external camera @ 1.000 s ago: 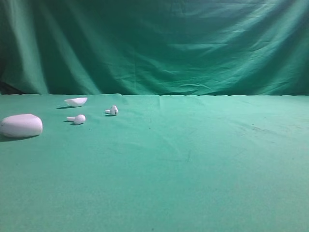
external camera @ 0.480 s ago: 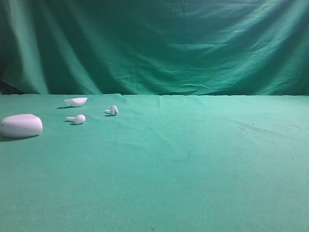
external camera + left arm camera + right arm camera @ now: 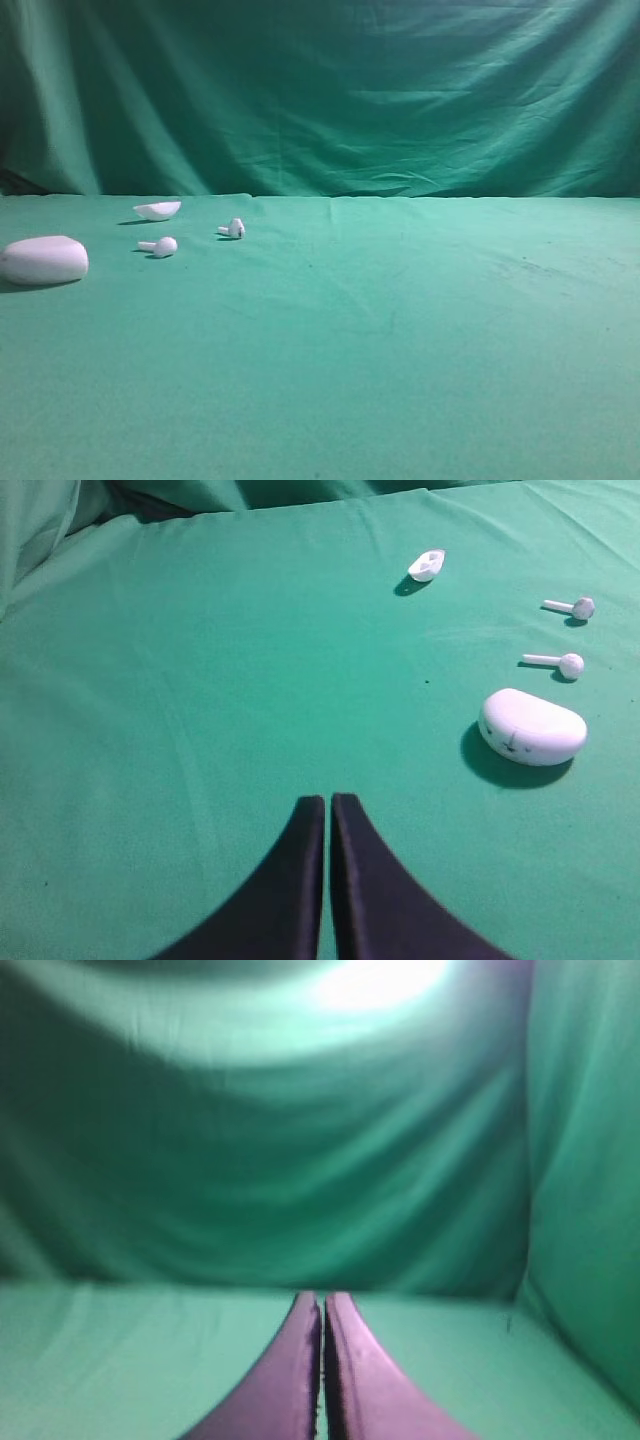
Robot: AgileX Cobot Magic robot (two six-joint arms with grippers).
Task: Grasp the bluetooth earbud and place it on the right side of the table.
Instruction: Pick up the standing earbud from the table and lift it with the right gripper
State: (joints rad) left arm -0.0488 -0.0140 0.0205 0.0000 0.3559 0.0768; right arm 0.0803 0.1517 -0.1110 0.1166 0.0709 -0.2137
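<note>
The bluetooth earbud [image 3: 235, 228] lies in the left part of the exterior high view, toward the back of the surface [image 3: 400, 340], its stem pointing left and a small dark speck on its rounded head. Just to its lower left lies the twin earbud [image 3: 160, 245], apart from it; behind that, near the back edge, sits a small white shell-shaped piece [image 3: 158, 210], and at the far left edge of the frame rests the large white oval case [image 3: 44, 260]. All four stand apart from one another. From the earbud rightward the wrinkled green cloth runs bare across the middle and right of the frame, up to the fold where the green backdrop [image 3: 350, 90] rises. In the left wrist view the earbud [image 3: 574, 607] is at the upper right, with the twin [image 3: 562, 663] below it and the case [image 3: 532, 726] lower still, well clear of the left gripper [image 3: 328, 802], whose dark fingers are pressed together with nothing between them, low at the bottom centre. In the right wrist view the right gripper [image 3: 322, 1300] is likewise pressed together and holds nothing, pointing level toward the backdrop above the cloth.
</note>
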